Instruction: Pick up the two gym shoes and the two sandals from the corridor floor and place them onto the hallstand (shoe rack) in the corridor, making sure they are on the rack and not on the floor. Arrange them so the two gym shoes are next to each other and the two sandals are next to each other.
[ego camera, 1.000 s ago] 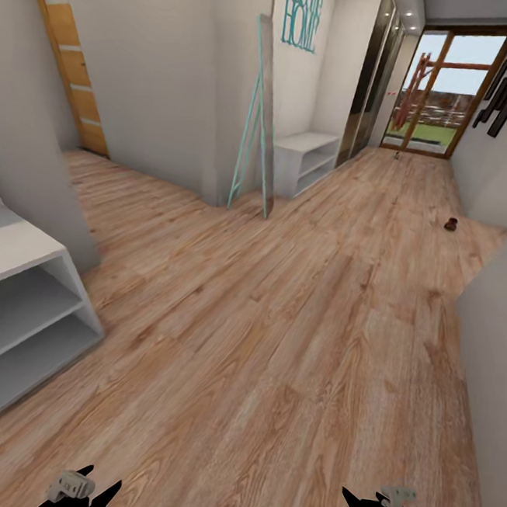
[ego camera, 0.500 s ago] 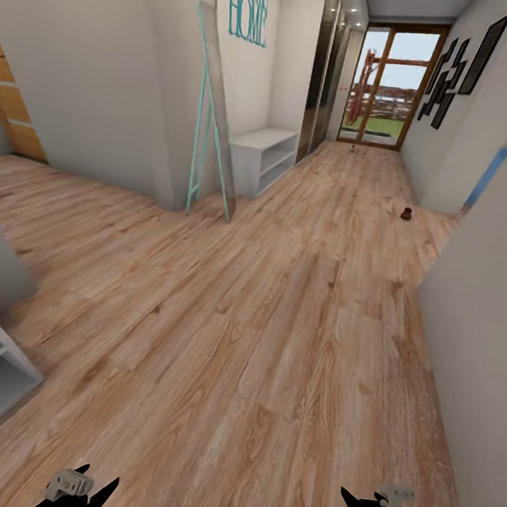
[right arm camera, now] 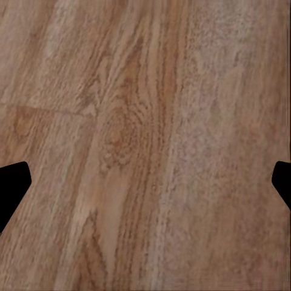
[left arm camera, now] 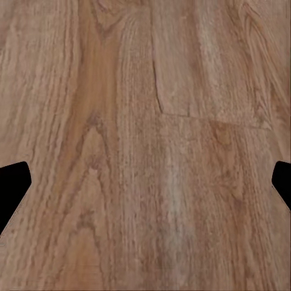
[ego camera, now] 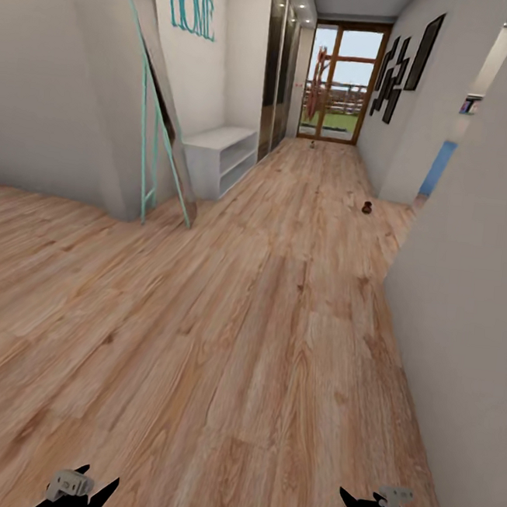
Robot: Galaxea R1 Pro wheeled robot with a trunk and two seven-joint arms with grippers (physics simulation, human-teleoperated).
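Observation:
I look down a long corridor floor point(ego camera: 260, 340) of light wood planks. A small dark brown thing point(ego camera: 366, 207), perhaps a sandal, lies far ahead by the right wall. A tiny object point(ego camera: 312, 144) sits further off near the glass door, too small to name. The gym shoes are out of view. A pale low bench unit point(ego camera: 215, 156) with two open shelf levels stands against the left wall; I cannot tell whether it is the hallstand. My left gripper point(ego camera: 96, 487) point(left arm camera: 145, 188) and right gripper point(ego camera: 371, 506) point(right arm camera: 145, 188) hang open over bare planks, holding nothing.
A tall mirror with a teal frame point(ego camera: 161, 111) leans on the left wall's corner. A grey wall point(ego camera: 474, 308) runs close along my right. The glass door point(ego camera: 338, 83) closes the far end. Dark picture frames point(ego camera: 406, 66) hang on the right wall.
The head view has swung to the right: the near white shelf unit at the left has slid out of the picture and the corridor now lies straight ahead. Both grippers stay as they were.

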